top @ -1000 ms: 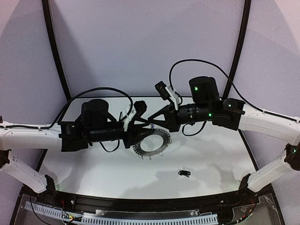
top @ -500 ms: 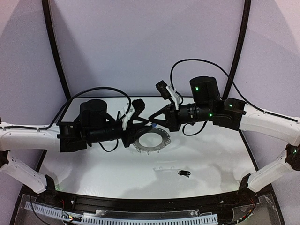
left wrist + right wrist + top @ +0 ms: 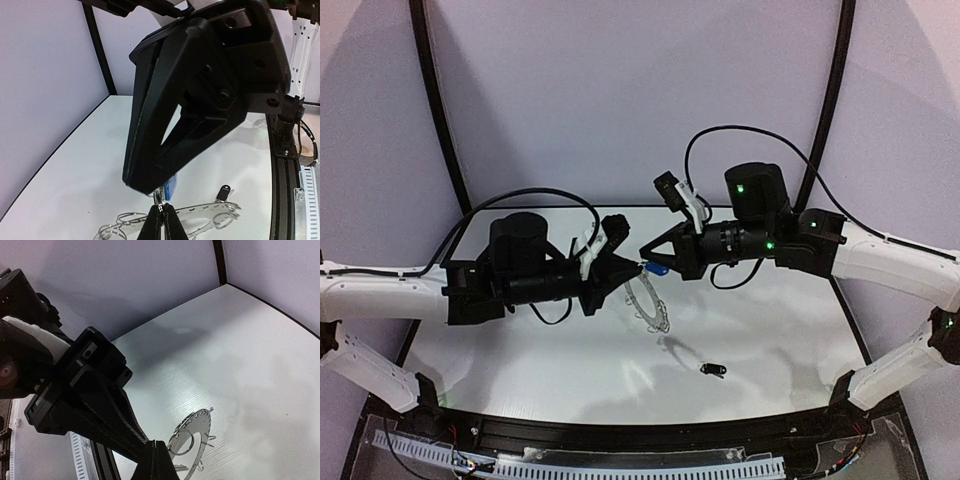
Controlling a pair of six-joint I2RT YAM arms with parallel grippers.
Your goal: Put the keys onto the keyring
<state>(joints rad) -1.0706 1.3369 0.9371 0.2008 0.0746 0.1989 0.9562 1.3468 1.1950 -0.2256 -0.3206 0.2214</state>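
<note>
My left gripper (image 3: 622,273) is shut on a thin wire loop at the rim of the keyring (image 3: 648,301), which hangs tilted on edge above the table. In the left wrist view my fingertips (image 3: 161,221) pinch that loop, and the keyring (image 3: 215,211) stretches to both sides. My right gripper (image 3: 646,263) meets the left tip to tip and is shut on the blue-headed key (image 3: 657,269), whose blue head (image 3: 171,187) shows at the loop. The black-headed key (image 3: 712,370) lies loose on the table, also in the left wrist view (image 3: 224,192). The right wrist view shows the keyring (image 3: 202,437) beyond my shut right gripper (image 3: 157,462).
The white table (image 3: 520,350) has black arch posts (image 3: 438,110) at its back corners and purple walls behind. A black rail (image 3: 620,435) with cable ducts runs along the near edge. Both arms cross over the table's middle.
The keyring has swung from facing the top camera to hanging nearly edge-on to it, held by my left gripper. The blue key now shows at the right gripper's tip. The black key has not moved.
</note>
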